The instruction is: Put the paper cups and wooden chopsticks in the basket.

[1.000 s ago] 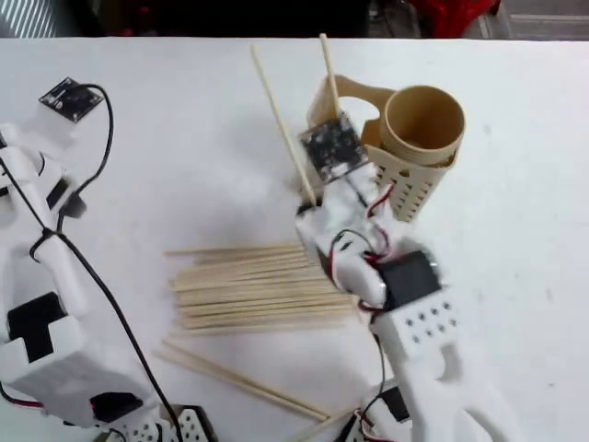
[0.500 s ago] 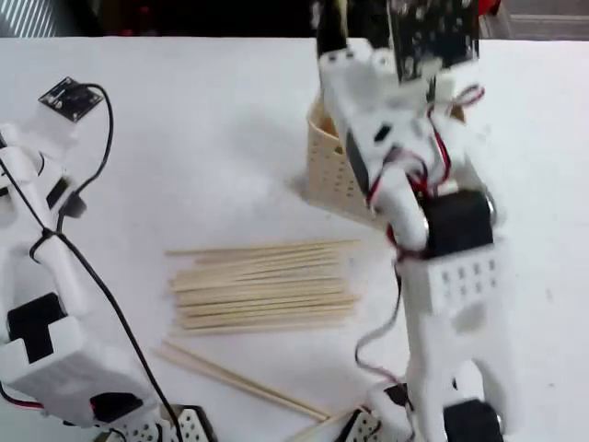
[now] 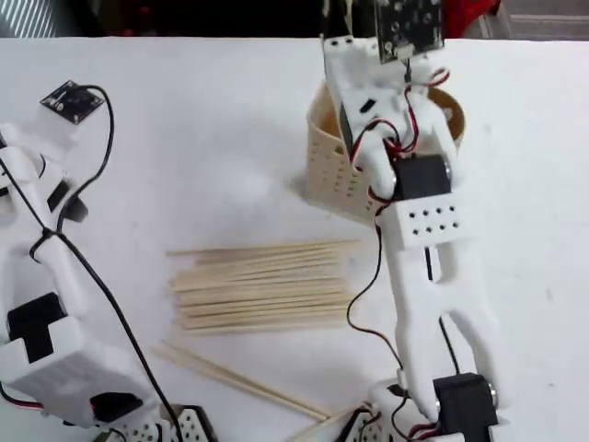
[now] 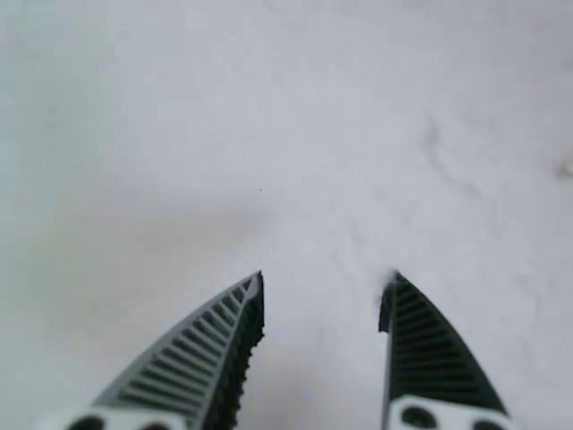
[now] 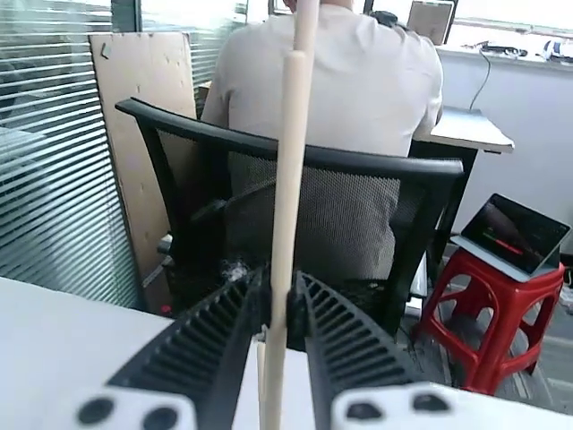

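Lying on white table (image 3: 184, 138), chopsticks (image 3: 262, 285), black chair (image 5: 358, 206), red stool (image 5: 488, 305) beyond.

No text can be read. The small circuit board (image 3: 71, 99) has marks too fine to make out, and the dark screen (image 5: 515, 235) on the red stool (image 5: 501, 309) bears a reddish streak too small to read

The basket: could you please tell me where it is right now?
In the high view the basket stands at the far side of the table, right of centre, partly under the right arm, with the chopstick pile lying apart on its near side.
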`<act>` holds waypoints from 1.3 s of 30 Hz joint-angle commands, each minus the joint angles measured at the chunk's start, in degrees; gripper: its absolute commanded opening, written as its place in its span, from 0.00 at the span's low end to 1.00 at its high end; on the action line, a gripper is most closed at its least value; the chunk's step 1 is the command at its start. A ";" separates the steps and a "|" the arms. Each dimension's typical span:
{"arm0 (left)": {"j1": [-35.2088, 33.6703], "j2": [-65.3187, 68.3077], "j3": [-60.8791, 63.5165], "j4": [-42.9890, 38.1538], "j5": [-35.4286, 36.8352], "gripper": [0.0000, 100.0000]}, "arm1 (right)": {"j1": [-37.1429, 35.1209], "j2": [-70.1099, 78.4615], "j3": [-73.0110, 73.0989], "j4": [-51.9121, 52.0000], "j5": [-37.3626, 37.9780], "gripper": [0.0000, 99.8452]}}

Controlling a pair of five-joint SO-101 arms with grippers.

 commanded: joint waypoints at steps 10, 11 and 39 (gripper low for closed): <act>-0.66 -0.31 -2.64 0.26 0.09 0.23 | 2.59 -0.40 23.21 -13.32 -1.14 0.02; -0.66 -0.31 -2.64 0.26 0.09 0.23 | 2.59 -0.40 25.58 -15.69 -1.05 0.02; -0.57 -0.31 -1.58 0.00 0.09 0.22 | 2.68 -5.05 32.97 -19.21 -0.62 0.17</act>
